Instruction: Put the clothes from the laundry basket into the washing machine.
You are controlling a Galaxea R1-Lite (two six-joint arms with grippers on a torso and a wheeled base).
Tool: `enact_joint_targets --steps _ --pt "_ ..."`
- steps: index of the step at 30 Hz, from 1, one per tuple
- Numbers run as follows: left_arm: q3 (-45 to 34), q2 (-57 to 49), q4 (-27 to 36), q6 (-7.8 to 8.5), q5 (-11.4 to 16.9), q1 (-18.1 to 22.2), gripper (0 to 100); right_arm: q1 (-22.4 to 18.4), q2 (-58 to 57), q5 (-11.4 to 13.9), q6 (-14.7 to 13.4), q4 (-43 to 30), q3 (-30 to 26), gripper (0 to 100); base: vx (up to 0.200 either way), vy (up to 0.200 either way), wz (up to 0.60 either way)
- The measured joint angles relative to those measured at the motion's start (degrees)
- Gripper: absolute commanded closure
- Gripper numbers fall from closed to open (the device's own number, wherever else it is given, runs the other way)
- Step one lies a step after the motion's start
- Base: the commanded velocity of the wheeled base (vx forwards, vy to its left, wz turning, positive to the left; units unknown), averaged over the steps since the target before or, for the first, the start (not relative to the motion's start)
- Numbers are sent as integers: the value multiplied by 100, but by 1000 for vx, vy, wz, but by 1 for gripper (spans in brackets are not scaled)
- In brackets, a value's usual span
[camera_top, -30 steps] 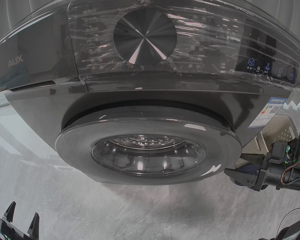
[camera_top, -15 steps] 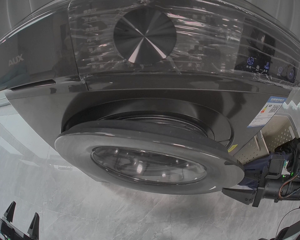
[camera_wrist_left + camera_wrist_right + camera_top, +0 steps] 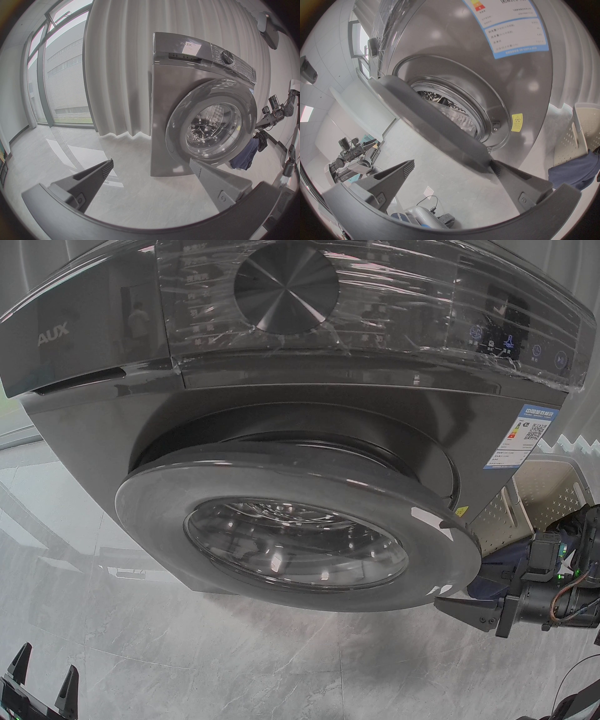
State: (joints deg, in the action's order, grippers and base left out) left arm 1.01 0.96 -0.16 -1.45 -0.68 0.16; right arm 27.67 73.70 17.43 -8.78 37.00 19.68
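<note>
The door [image 3: 294, 534] of the washing machine [image 3: 300, 390] is now standing ajar. One second ago it was lying flat against the front. Its free edge, on the robot's right, is swinging away from the opening, and the right gripper [image 3: 465, 612] is sitting farther from the machine than before. The head camera is also shifting a little, so the whole machine is appearing higher in that view.

The right gripper is holding its jaws wide apart with nothing between them. In the right wrist view one finger [image 3: 512, 178] is lying right at the outer rim of the door, and the drum [image 3: 450, 106] is showing through the gap behind it.

The left gripper [image 3: 44, 671] is hanging low on the robot's left, well apart from the machine. Its jaws are also spread and empty.

The laundry basket [image 3: 556, 490] is standing just beside the machine on its right. A dark blue garment [image 3: 494, 568] is hanging over the basket's near edge, close behind the right gripper.
</note>
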Motion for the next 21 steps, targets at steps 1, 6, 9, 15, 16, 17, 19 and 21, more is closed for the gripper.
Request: enact_joint_targets --steps 1,6,9,15,16,17,19,21 --pt "0 0 0 0 2 0 0 22 27 -4 2 11 -22 0 0 0 0" --pt "0 0 0 1 0 0 0 129 -45 20 11 -20 -284 0 0 0 0" --pt "0 0 0 4 0 0 0 135 -135 9 9 -20 -391 0 0 0 0" --pt "0 0 0 1 0 0 0 82 -11 -6 -11 -11 -91 0 -133 0 0" --pt "0 0 0 1 0 0 0 82 46 -13 -13 6 -6 0 -200 0 0" --pt "0 0 0 1 0 0 0 82 96 -22 -15 17 52 0 -200 0 0" --pt "0 0 0 0 2 -2 0 135 232 -24 -15 9 149 0 0 0 0" --pt "0 0 0 0 0 0 0 223 344 -24 -20 15 207 0 0 0 0"
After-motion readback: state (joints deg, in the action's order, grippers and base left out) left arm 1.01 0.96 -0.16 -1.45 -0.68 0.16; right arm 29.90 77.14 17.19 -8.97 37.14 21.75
